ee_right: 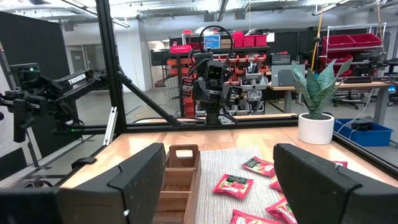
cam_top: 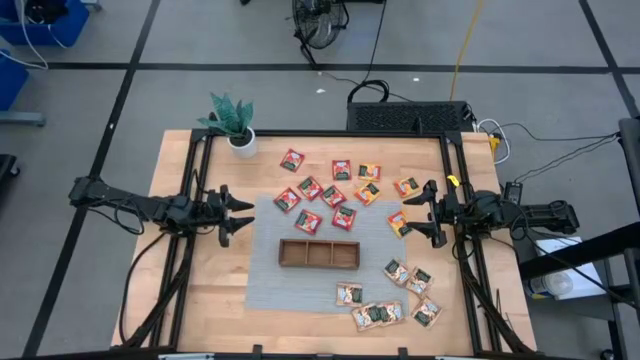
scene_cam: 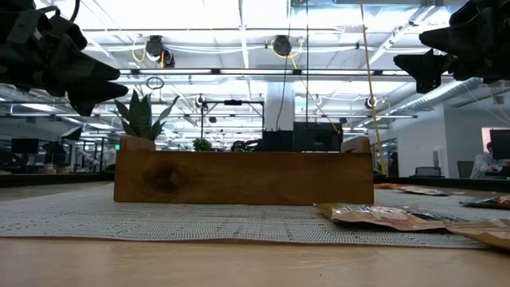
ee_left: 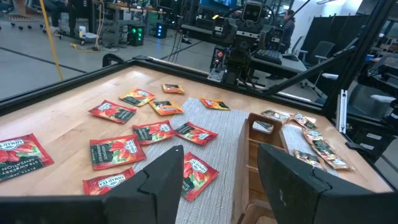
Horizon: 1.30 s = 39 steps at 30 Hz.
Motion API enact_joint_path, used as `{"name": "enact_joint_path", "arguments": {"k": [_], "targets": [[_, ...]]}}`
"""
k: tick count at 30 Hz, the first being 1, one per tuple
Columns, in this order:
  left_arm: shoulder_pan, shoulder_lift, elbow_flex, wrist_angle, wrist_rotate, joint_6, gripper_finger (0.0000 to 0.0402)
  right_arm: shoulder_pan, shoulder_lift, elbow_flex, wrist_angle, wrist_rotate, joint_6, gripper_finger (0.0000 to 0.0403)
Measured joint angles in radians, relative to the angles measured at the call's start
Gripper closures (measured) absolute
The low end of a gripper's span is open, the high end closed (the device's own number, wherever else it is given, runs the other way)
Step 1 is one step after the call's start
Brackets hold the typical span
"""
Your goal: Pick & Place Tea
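Tea sachets lie flat on the table and on the grey mat [cam_top: 300,275]. Red ones [cam_top: 310,190] are far of the wooden three-compartment tray [cam_top: 318,252], orange-yellow ones [cam_top: 370,172] far right of it, and green-and-white ones [cam_top: 395,270] near right. My left gripper [cam_top: 240,215] hovers open over the table's left side, pointing level toward the tray; red sachets [ee_left: 115,152] show beyond its fingers [ee_left: 158,180]. My right gripper [cam_top: 418,213] hovers open at the right side, facing the left one, with the tray [ee_right: 180,168] ahead of it. Both hang well above the table [scene_cam: 103,84] [scene_cam: 414,68].
A potted plant [cam_top: 235,125] in a white pot stands at the table's far left corner. Black frame rails [cam_top: 195,170] run along the table's left and right sides. The tray's long wall [scene_cam: 243,177] stands on the mat in the low view.
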Motion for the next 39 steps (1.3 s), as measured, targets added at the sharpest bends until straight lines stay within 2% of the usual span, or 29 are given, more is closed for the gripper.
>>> {"name": "enact_joint_path", "arguments": {"k": [14,23,32,39], "targets": [[0.0,0.0,0.0,0.0,0.0,0.0,0.0197,0.0,0.0,0.0,0.004,0.0,0.012,0.0124],[0.0,0.0,0.0,0.0,0.0,0.0,0.0197,0.002,0.0,0.0,0.023,0.001,0.345,0.0124],[0.0,0.0,0.0,0.0,0.0,0.0,0.0197,0.002,0.0,0.0,0.011,0.132,0.347,0.0124],[0.0,0.0,0.0,0.0,0.0,0.0,0.0197,0.002,0.0,0.0,0.04,0.131,0.335,0.0124]]}}
